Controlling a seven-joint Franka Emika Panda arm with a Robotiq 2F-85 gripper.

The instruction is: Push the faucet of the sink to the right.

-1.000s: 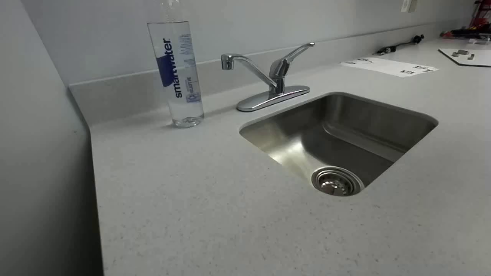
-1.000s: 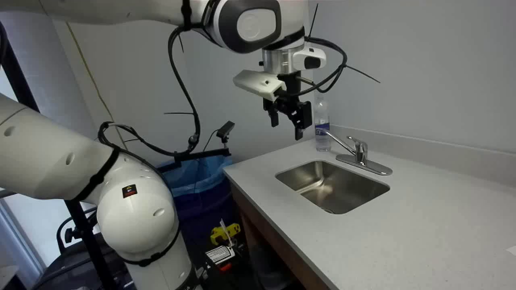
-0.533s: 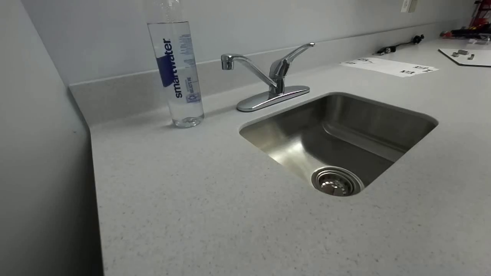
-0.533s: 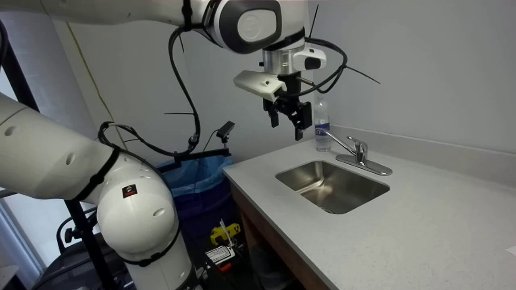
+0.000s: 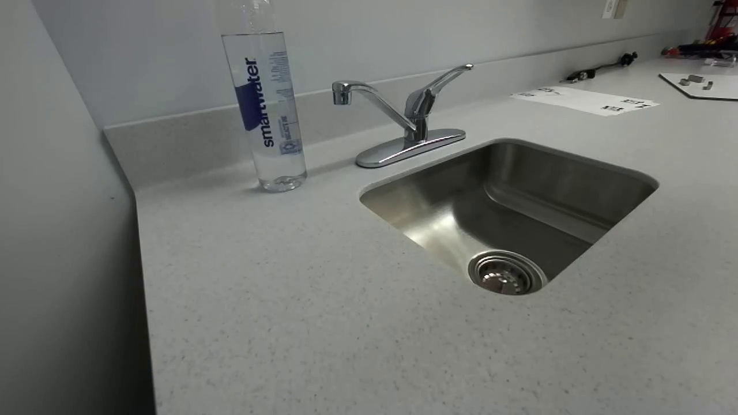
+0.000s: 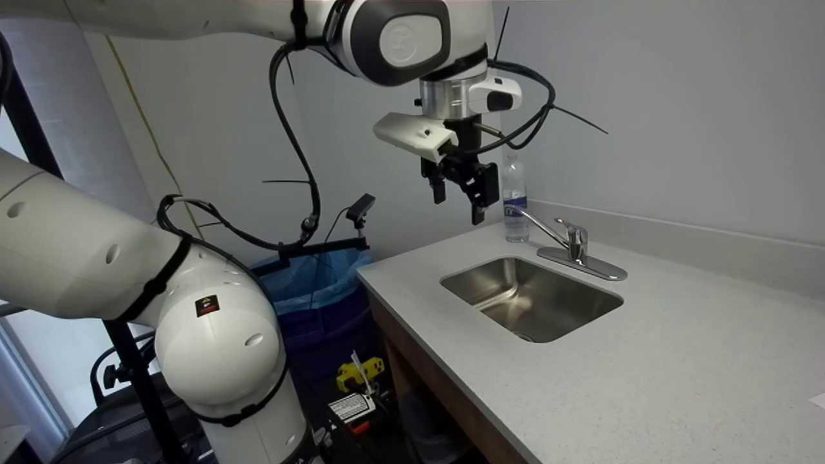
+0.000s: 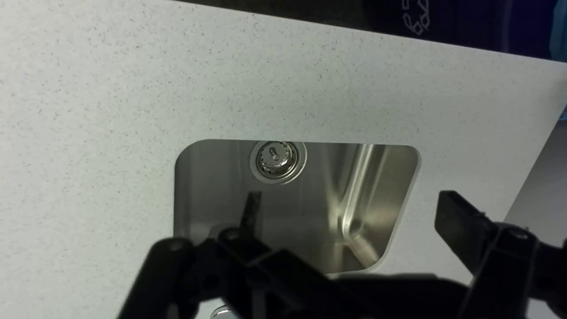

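At the left of an exterior view stands a white, jointed robot arm, its upper part reaching across the top. To its right is a dark blue bin with a light-blue plastic liner. Further right, the arm's black jaws, spread wide apart and empty, hang over the pale grey, speckled desk. Next, a tall, clear plastic bottle with a blue label stands upright near the light grey wall. Then comes a rectangular stainless-steel sink with rounded corners, set into the desk; the wrist view shows its round drain. Further right, between the sink and the wall, a small, shiny metal faucet with a lever handle rises from an oval base plate. In both exterior views its slim spout points left, toward the bottle; the jaws stand apart from it.
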